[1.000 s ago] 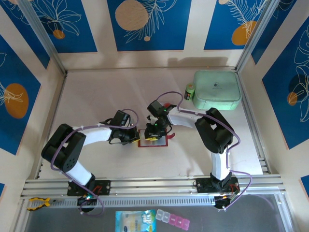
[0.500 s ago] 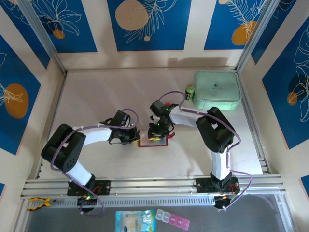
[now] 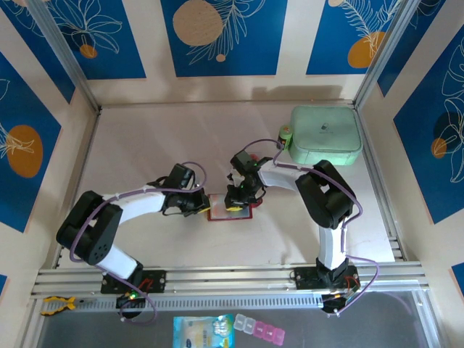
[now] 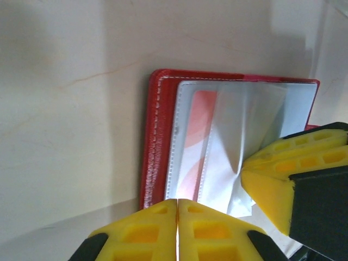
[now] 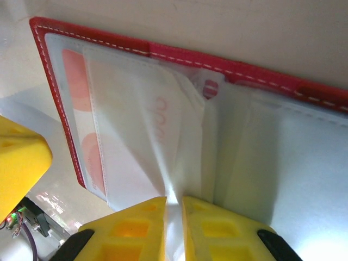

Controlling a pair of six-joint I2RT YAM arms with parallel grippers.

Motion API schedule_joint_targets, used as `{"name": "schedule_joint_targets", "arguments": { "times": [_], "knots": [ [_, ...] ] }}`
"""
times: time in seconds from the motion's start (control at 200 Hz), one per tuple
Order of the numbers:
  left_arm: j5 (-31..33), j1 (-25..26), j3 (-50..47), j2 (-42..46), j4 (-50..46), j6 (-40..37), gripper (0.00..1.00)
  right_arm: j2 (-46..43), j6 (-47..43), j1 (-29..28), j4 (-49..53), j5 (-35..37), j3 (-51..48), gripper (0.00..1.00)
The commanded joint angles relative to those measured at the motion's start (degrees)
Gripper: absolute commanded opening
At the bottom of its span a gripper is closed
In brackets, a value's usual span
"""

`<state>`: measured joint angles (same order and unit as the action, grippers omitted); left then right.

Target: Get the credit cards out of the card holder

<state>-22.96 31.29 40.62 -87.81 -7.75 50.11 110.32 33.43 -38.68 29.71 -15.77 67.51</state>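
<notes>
Nipped almost shut with the right gripper point(image 5: 173, 216) on a fold of clear pocket point(image 5: 136, 125). Pressed together at the left gripper point(image 4: 178, 218), right at the near edge of the wallet point(image 4: 156, 136); cannot tell whether gripping it. Spread open, flat on the table point(image 4: 65, 98). Tucked under the pocket: a card point(image 4: 194, 122), red and white showing through. Probably light, stiff and slick inside soft, floppy plastic. Best pinched by a bared short edge, not through the pocket.
</notes>
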Motion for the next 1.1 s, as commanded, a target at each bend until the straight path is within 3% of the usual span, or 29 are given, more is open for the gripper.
{"name": "schedule_joint_targets", "arguments": {
  "times": [0.0, 0.62, 1.095],
  "knots": [
    [-1.47, 1.23, 2.45, -0.46, 0.99, 1.39, 0.11, -1.12, -1.47, 0.50, 0.06, -2.36, -1.88, 0.15],
    [-1.13, 3.08, 4.90, -6.34, 2.57, 3.47, 0.23, -3.19, -1.78, 4.74, -10.23, -10.71, -9.99, 0.10],
    [-1.87, 4.46, 5.08, -7.93, 5.38, 6.13, 0.16, -3.76, -1.83, 6.13, -14.35, -14.21, -13.24, 0.10]
  ]
}}
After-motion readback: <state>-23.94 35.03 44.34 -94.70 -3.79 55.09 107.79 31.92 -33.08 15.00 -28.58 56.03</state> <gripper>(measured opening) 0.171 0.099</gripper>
